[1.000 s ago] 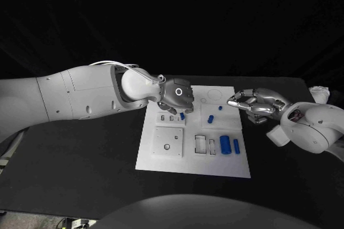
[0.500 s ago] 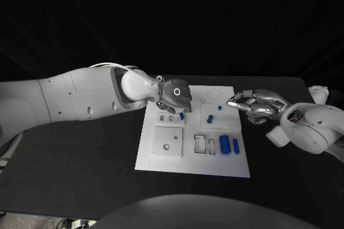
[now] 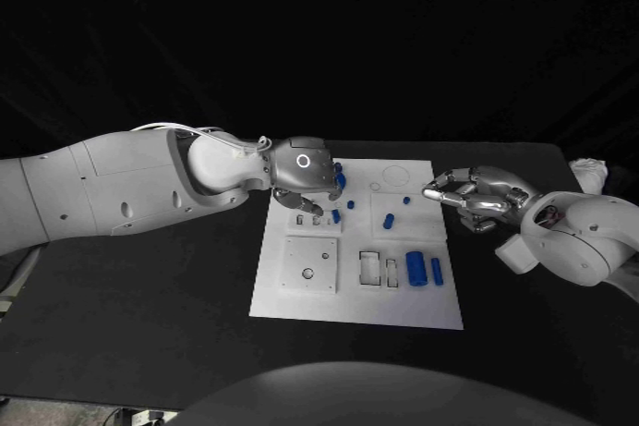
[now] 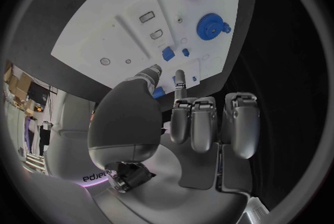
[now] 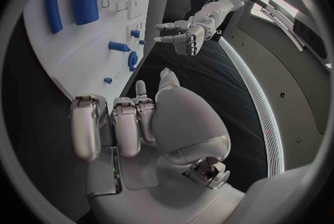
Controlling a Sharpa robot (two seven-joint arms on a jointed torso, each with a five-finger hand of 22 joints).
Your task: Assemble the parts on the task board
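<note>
Black table (image 3: 147,324) and dark backdrop surround the white task board (image 3: 309,308), which lies in the middle between both arms.

On the left side, the left hand (image 3: 304,172) hangs over the board's far left part, beside a blue gear (image 3: 341,178) standing there; its wrist view shows the fingers (image 4: 180,80) apart with nothing in them, and a small blue part (image 4: 159,92) near the thumb tip. Small blue parts (image 3: 389,221) sit mid-board, and 2 longer blue pieces (image 3: 418,269) lie in the near right part.

My judgement: the hand is between parts, so the next pick should come straight down with 2 fingertips pinching the small piece, keeping clear of the gear.

Further right, the right hand (image 3: 473,193) waits just off the board's right edge, fingers curled inward on nothing I can see. Open table lies to the left of the board and nearer the robot; between hands, room is tighter.
</note>
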